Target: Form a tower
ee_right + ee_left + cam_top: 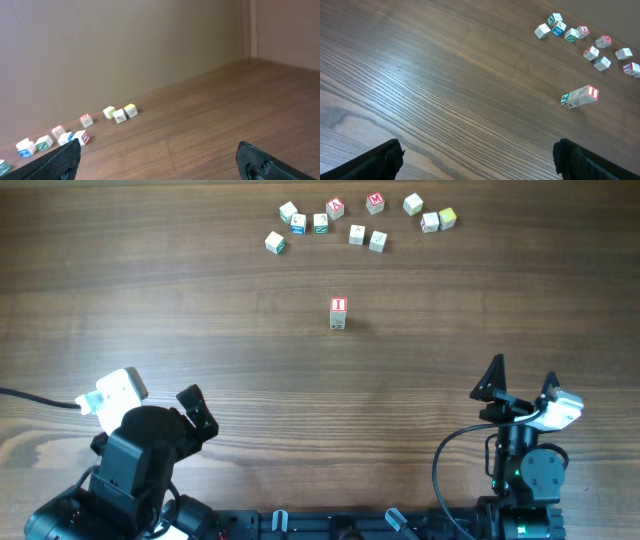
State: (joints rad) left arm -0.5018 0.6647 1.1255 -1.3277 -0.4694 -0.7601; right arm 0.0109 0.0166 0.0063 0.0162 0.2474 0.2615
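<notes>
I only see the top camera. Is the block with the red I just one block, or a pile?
Observer: A pile. The left wrist camera shows the tower from the side, and it is more than one block tall.
Operator: What's past the other ones at the far end?
Observer: The right wrist camera shows a plain brown wall standing behind the loose blocks.
</notes>
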